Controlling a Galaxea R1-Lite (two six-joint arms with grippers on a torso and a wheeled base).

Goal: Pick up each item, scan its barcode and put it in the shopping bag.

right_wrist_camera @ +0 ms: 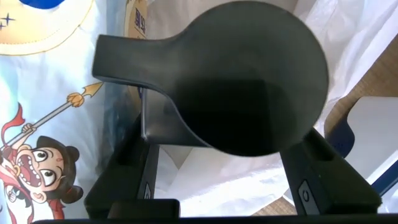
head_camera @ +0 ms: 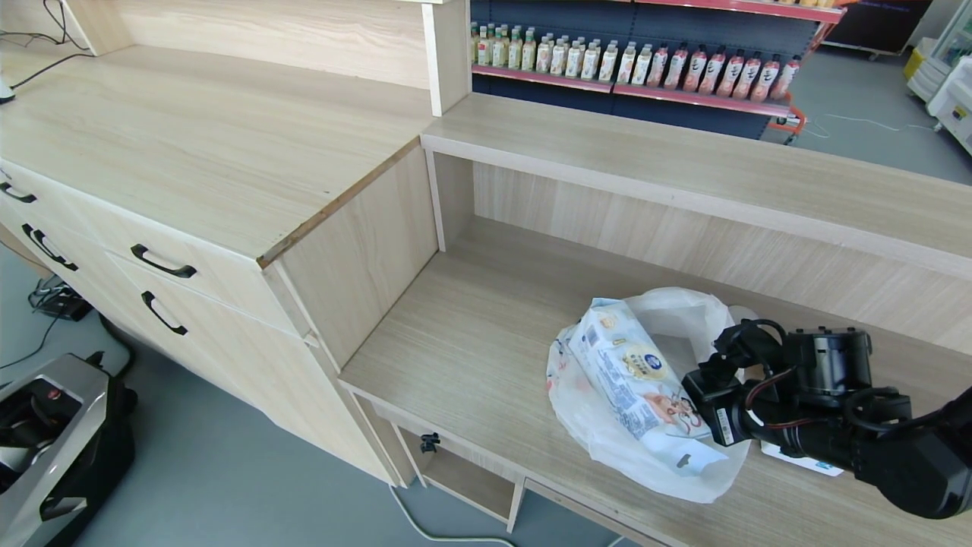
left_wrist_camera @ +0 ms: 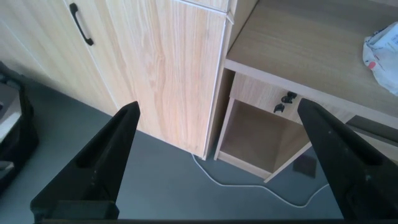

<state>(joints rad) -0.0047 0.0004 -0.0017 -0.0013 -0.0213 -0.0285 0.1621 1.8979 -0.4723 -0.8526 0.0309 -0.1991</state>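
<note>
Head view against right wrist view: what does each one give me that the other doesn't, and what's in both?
The head view brings in the drawers, the raised counter top and the bottle shelf behind. The right wrist view brings in a dark round-headed object close before the lens. Both show the blue and white package lying partly in the white shopping bag on the lower counter, with a white flat box beside the bag.
</note>
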